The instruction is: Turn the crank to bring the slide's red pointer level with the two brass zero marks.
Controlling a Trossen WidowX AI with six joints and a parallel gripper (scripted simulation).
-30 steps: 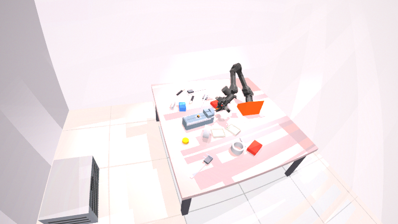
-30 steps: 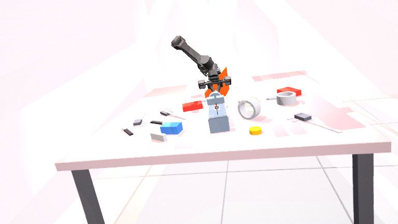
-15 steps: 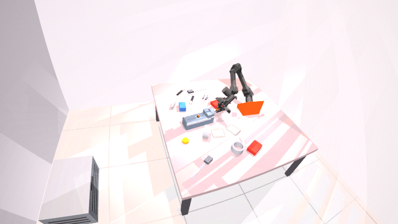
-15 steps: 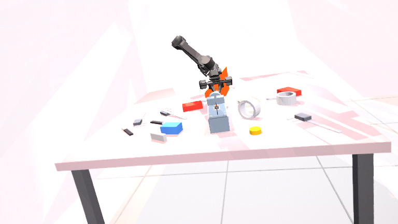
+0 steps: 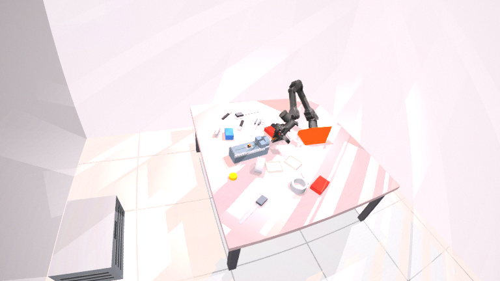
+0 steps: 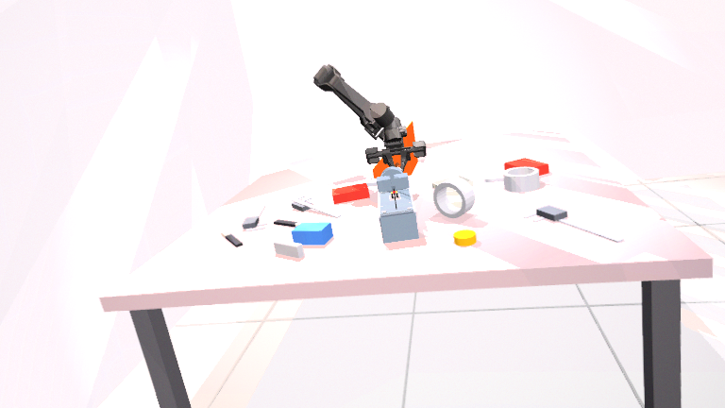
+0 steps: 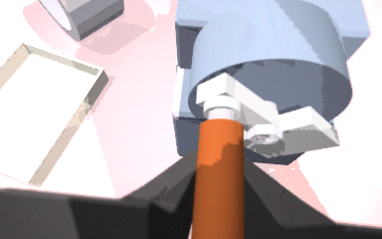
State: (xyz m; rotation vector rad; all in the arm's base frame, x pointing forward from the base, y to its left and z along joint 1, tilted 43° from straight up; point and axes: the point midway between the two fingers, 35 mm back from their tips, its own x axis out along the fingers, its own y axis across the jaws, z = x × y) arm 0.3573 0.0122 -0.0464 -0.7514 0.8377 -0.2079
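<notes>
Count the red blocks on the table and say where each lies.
2. One lies beside the gripper in the top view; the other lies beside the upright-walled grey ring.

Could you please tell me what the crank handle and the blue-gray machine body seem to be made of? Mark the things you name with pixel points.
The crank handle (image 7: pixel 220 164): probably smooth plastic or painted wood, judging by its even, matte orange surface.
The blue-gray machine body (image 5: pixel 250 154) (image 6: pixel 398 227) (image 7: pixel 274 37): perhaps painted metal, though hard plastic fits too; its color is uniform, without grain.
</notes>
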